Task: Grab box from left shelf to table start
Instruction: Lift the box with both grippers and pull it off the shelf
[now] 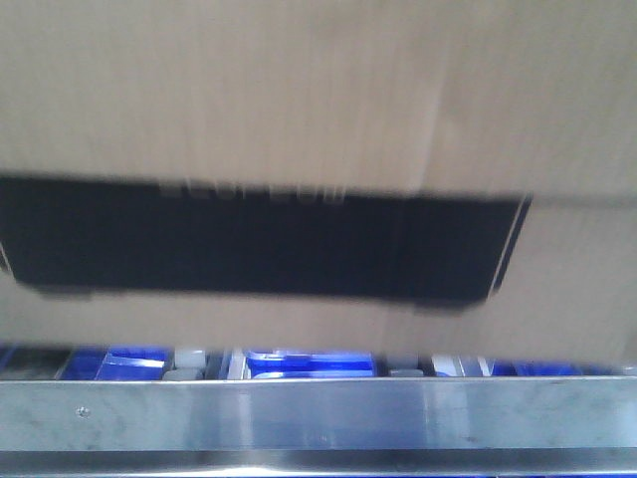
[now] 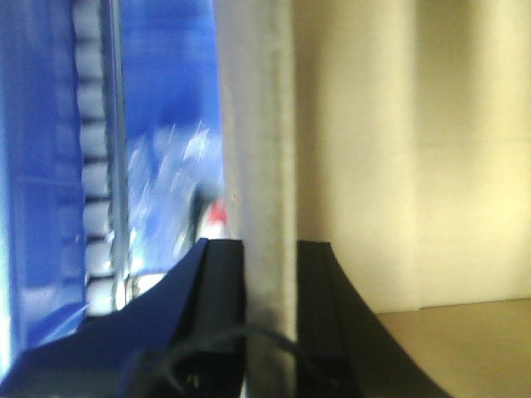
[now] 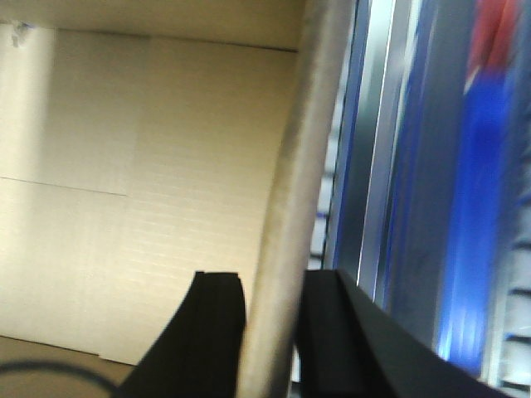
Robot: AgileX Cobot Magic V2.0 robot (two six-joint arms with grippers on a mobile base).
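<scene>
The left gripper (image 2: 270,265) and right gripper (image 3: 274,290) are clamping the box (image 1: 318,100) by thin walls, risking slippage onto the left shelf (image 1: 318,413) below.

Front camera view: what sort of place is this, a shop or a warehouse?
Probably a warehouse or stockroom: a large cardboard box fills the view above a steel rack rail, small roller wheels run in a row alongside, and blue bins lie behind.
</scene>
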